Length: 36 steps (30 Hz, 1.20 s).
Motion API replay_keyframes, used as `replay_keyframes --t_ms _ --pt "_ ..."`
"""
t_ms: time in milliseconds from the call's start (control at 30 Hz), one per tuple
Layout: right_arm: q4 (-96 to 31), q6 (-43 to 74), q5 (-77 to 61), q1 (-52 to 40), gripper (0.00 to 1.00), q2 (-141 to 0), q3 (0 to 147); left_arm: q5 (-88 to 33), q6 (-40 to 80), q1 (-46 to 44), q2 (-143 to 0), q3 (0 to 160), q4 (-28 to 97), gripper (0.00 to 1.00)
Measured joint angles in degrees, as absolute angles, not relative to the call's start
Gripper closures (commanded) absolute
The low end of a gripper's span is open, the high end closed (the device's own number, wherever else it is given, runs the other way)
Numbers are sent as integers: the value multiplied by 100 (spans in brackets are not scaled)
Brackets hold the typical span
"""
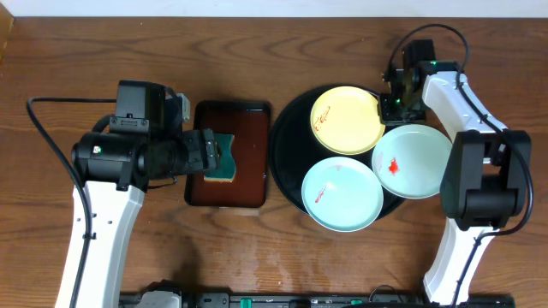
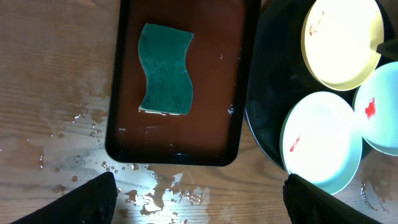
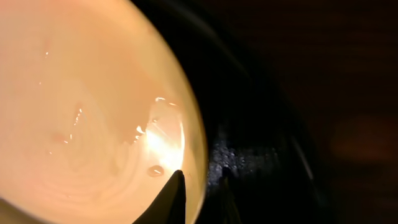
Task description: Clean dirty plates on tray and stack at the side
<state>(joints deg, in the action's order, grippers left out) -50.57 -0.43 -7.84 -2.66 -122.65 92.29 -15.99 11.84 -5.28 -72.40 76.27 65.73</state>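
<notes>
Rim of the yellow plate [image 3: 93, 93] lies between the two fingers of my right gripper [image 3: 202, 183]. One fingertip [image 3: 177, 193] stands over the plate's wet inner edge and the other shows only dimly, outside against the black tray [image 3: 261, 124]. My jaws there are narrow, but I cannot tell whether they press the rim. From overhead, this gripper is at the right edge of the yellow plate, at the far side of the tray.

All three plates are on the black tray. The yellow one lies at the far side, with small red smears near its left edge. The front mint plate [image 1: 342, 194] lies nearer to me, with a small red mark on its left part. The right-hand mint plate [image 1: 413, 161] carries a larger red smear and reaches out past the tray's right rim. The three lie close together.

My left gripper [image 2: 199, 186] is spread wide and holds nothing, its fingertips [image 2: 93, 199] at the bottom corners of the wrist view. It hangs above the brown rectangular tray [image 2: 211, 124], just beside the black tray. A green wavy sponge [image 2: 165, 70] lies flat in the brown tray. Water drops [image 2: 155, 190] glisten on the wooden table [image 2: 50, 74] by its near edge.
</notes>
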Motion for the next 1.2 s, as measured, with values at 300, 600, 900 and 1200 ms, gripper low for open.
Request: replay_keyframes --t_ms 300,600,900,1200 --pt "-4991 -23 -760 -276 87 -12267 9223 -1599 1184 -528 -7240 7627 6571 14" --pt "-4893 -5 -659 -276 93 -12267 9126 -1599 1184 -528 -7240 7627 6571 14" --pt "-4694 119 -696 -276 99 -12265 8938 -1599 1184 -528 -7240 7627 6573 22" --pt "-4692 150 -703 -276 89 -12263 8938 -1446 1199 -537 -7526 7627 6565 25"
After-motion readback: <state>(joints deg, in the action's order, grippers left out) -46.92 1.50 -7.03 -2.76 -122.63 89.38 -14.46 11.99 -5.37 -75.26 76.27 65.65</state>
